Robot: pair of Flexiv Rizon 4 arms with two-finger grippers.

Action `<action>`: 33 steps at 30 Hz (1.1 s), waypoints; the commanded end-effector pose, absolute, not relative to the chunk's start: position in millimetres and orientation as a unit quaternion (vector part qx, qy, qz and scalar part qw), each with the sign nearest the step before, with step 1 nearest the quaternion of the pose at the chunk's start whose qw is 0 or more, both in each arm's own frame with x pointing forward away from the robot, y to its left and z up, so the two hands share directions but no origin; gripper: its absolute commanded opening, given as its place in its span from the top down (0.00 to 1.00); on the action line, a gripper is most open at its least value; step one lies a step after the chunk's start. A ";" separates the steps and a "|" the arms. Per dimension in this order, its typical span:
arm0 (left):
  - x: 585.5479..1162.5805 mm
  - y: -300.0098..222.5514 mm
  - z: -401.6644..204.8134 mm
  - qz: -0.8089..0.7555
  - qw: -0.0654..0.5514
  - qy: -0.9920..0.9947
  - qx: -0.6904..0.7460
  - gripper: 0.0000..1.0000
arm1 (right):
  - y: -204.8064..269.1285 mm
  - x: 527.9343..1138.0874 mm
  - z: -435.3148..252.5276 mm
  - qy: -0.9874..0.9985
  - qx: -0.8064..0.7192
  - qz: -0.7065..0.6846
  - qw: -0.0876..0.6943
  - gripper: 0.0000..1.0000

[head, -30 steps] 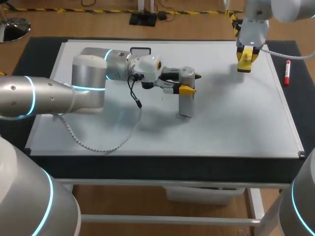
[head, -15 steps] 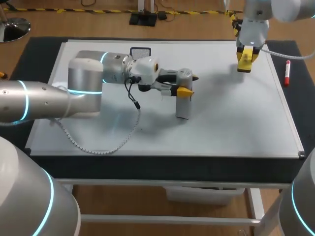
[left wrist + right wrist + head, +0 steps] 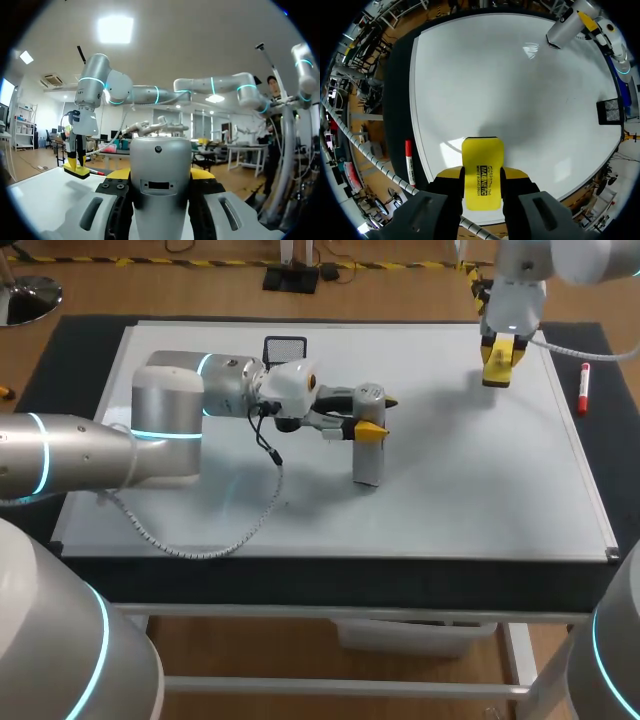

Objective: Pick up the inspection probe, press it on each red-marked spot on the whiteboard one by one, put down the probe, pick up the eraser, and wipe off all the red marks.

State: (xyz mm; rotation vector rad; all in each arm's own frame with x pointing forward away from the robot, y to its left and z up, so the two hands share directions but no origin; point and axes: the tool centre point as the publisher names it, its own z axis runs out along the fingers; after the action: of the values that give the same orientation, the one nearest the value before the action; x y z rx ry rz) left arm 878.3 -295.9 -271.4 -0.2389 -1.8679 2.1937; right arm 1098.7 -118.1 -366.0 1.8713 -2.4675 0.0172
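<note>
**Head view:** my left jaws are clamped from two sides on the upper part of the grey inspection probe (image 3: 367, 455). The probe stands upright with its foot on the whiteboard (image 3: 470, 490), near the board's centre. The side-on grasp presumably keeps the shaft vertical so that it presses squarely. At about 1 o'clock from the probe, my right jaws grip the yellow eraser (image 3: 498, 362) over the board's far right corner, probably parked clear of the probing and ready for wiping. A red marker (image 3: 583, 388) lies off the board on the dark surface (image 3: 600, 340), at 3 o'clock. A black mesh object (image 3: 286, 346) sits at 11 o'clock from the probe. No red marks can be made out, and the spot under the probe's foot is hidden. **Left wrist view:** the probe (image 3: 160, 185) fills the gap between my fingers, with only slivers of yellow tip showing at either side. Its own body hides its foot and the contact with the board (image 3: 40, 200). Ahead, toward 10 o'clock, is the eraser (image 3: 76, 171); whether it touches the board I cannot tell. **Right wrist view:** the eraser (image 3: 482, 172) is pinched by its long edges, with its printed face toward the wrist. The board (image 3: 520, 90) ahead looks unmarked. The probe (image 3: 565, 30) stands far off toward 1 o'clock, and the marker (image 3: 409, 160) lies beside my jaws at 9 o'clock, off the board.
</note>
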 end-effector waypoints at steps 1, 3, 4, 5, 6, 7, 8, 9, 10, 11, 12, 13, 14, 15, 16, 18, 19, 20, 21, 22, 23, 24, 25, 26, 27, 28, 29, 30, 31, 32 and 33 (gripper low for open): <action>879.8 -296.0 -274.6 0.756 0.124 -0.637 -0.084 1.00 | -118.8 1100.3 -365.3 -0.796 0.605 0.006 0.024 1.00; 880.5 -295.7 -275.4 0.756 0.122 -0.638 -0.085 1.00 | -118.8 1100.3 -365.3 -0.796 0.605 0.006 0.024 1.00; 880.7 -295.5 -275.6 0.756 0.122 -0.638 -0.085 1.00 | -118.8 1100.3 -365.3 -0.796 0.605 0.006 0.024 1.00; 880.7 -295.5 -275.6 0.756 0.122 -0.638 -0.085 1.00 | -118.8 1100.3 -365.3 -0.796 0.605 0.006 0.024 1.00; 880.8 -295.5 -275.6 0.756 0.122 -0.637 -0.085 1.00 | -118.8 1100.3 -365.3 -0.796 0.605 0.006 0.024 1.00; 880.8 -295.4 -275.5 0.756 0.122 -0.638 -0.085 1.00 | -118.8 1100.3 -365.3 -0.796 0.605 0.006 0.024 1.00; 880.8 -295.3 -275.3 0.756 0.122 -0.638 -0.086 1.00 | -118.8 1100.3 -365.3 -0.796 0.605 0.006 0.024 1.00; 880.8 -295.2 -275.2 0.756 0.121 -0.638 -0.086 1.00 | -118.8 1100.3 -365.3 -0.796 0.605 0.006 0.024 1.00; 880.8 -295.2 -275.1 0.756 0.121 -0.638 -0.086 1.00 | -118.8 1100.3 -365.3 -0.796 0.605 0.006 0.024 1.00; 880.8 -295.2 -275.1 0.756 0.121 -0.638 -0.086 1.00 | -118.8 1100.3 -365.3 -0.796 0.605 0.006 0.024 1.00; 880.8 -295.2 -275.0 0.756 0.121 -0.638 -0.086 1.00 | -118.8 1100.3 -365.3 -0.796 0.605 0.006 0.024 1.00; 880.9 -295.2 -274.9 0.756 0.121 -0.637 -0.087 1.00 | -118.8 1100.3 -365.3 -0.796 0.605 0.006 0.024 1.00; 880.9 -295.3 -274.9 0.756 0.121 -0.637 -0.087 1.00 | -118.8 1100.3 -365.3 -0.796 0.605 0.006 0.024 1.00; 881.0 -295.3 -274.9 0.756 0.121 -0.637 -0.087 1.00 | -118.8 1100.3 -365.3 -0.796 0.605 0.006 0.024 1.00; 881.0 -295.3 -274.9 0.756 0.121 -0.637 -0.087 1.00 | -118.8 1100.3 -365.3 -0.796 0.605 0.006 0.024 1.00; 881.4 -295.4 -274.6 0.756 0.121 -0.637 -0.087 1.00 | -118.8 1100.3 -365.3 -0.796 0.605 0.006 0.024 1.00; 881.6 -295.5 -274.1 0.756 0.121 -0.638 -0.088 1.00 | -118.8 1100.3 -365.3 -0.796 0.605 0.006 0.024 1.00; 881.7 -295.6 -273.6 0.755 0.120 -0.638 -0.089 1.00 | -118.8 1100.3 -365.3 -0.796 0.605 0.006 0.024 1.00; 881.8 -295.6 -273.3 0.755 0.120 -0.639 -0.089 1.00 | -118.8 1100.3 -365.3 -0.796 0.605 0.006 0.024 1.00; 881.8 -295.6 -273.0 0.754 0.121 -0.639 -0.089 1.00 | -118.8 1100.3 -365.3 -0.796 0.605 0.006 0.024 1.00; 881.8 -295.6 -272.9 0.754 0.121 -0.640 -0.088 1.00 | -118.8 1100.3 -365.3 -0.796 0.605 0.006 0.024 1.00; 881.9 -295.6 -272.9 0.754 0.121 -0.640 -0.088 1.00 | -118.8 1100.3 -365.3 -0.796 0.605 0.006 0.024 1.00; 881.9 -295.5 -272.8 0.753 0.121 -0.640 -0.087 1.00 | -118.8 1100.3 -365.3 -0.796 0.605 0.006 0.024 1.00; 882.2 -295.2 -272.5 0.753 0.121 -0.640 -0.087 1.00 | -118.8 1100.3 -365.3 -0.796 0.605 0.006 0.024 1.00; 882.3 -294.4 -272.0 0.753 0.121 -0.641 -0.086 1.00 | -118.8 1100.3 -365.3 -0.796 0.605 0.006 0.024 1.00; 882.3 -292.9 -271.0 0.755 0.119 -0.639 -0.085 1.00 | -118.8 1100.3 -365.3 -0.796 0.605 0.006 0.024 1.00; 882.6 -290.0 -269.6 0.758 0.117 -0.636 -0.086 1.00 | -118.8 1100.3 -365.3 -0.796 0.605 0.006 0.024 1.00; 883.9 -284.6 -268.4 0.762 0.114 -0.632 -0.087 1.00 | -118.8 1100.3 -365.3 -0.796 0.605 0.006 0.024 1.00; 886.2 -276.3 -267.2 0.769 0.110 -0.625 -0.085 1.00 | -118.8 1100.3 -365.3 -0.796 0.605 0.006 0.024 1.00; 888.8 -268.1 -265.6 0.770 0.103 -0.625 -0.081 1.00 | -118.8 1100.3 -365.3 -0.796 0.605 0.006 0.024 1.00; 891.3 -260.1 -263.4 0.766 0.095 -0.632 -0.076 1.00 | -118.8 1100.3 -365.3 -0.796 0.605 0.006 0.024 1.00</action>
State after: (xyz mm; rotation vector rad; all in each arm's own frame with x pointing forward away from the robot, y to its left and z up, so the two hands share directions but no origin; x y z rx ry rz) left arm 892.8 -283.8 -264.8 -0.2372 -1.8489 2.2641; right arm 1098.7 -118.1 -365.8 1.8715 -2.4676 0.0174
